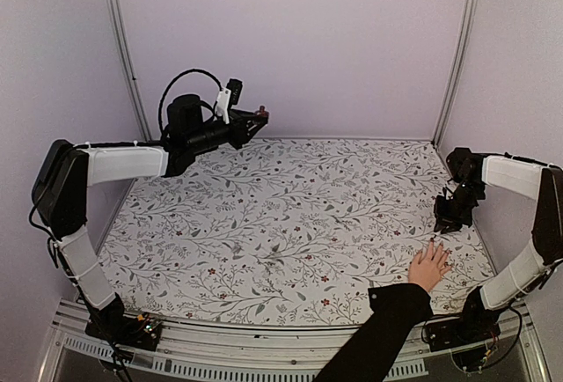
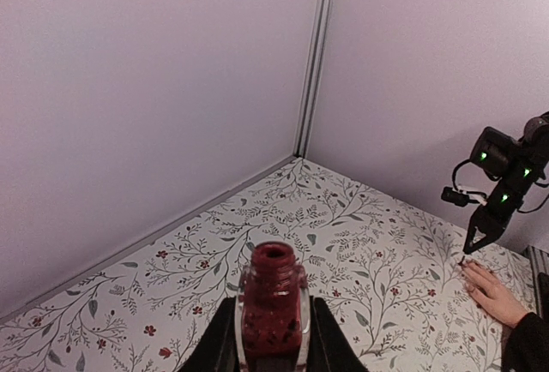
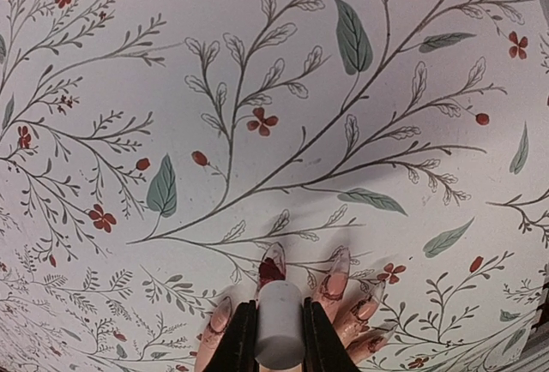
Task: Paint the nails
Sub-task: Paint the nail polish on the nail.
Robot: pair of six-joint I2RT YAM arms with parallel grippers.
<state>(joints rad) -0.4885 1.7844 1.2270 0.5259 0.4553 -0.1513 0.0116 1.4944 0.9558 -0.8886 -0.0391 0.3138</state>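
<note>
Right wrist view, bottom centre: the right gripper (image 3: 280, 310) pinches a white cylindrical cap (image 3: 280, 333) between narrowly set fingers. It sits directly over the long, partly red-coated nails (image 3: 273, 262) of a light-skinned hand (image 1: 429, 268) with a black sleeve (image 1: 378, 334). The hand lies flat on the floral-printed tablecloth (image 3: 257, 63), lower right in the top view. Upper left there, the left gripper (image 1: 255, 120) hangs above the cloth, clamped on an uncapped dark-red glass bottle (image 2: 273, 303).
</note>
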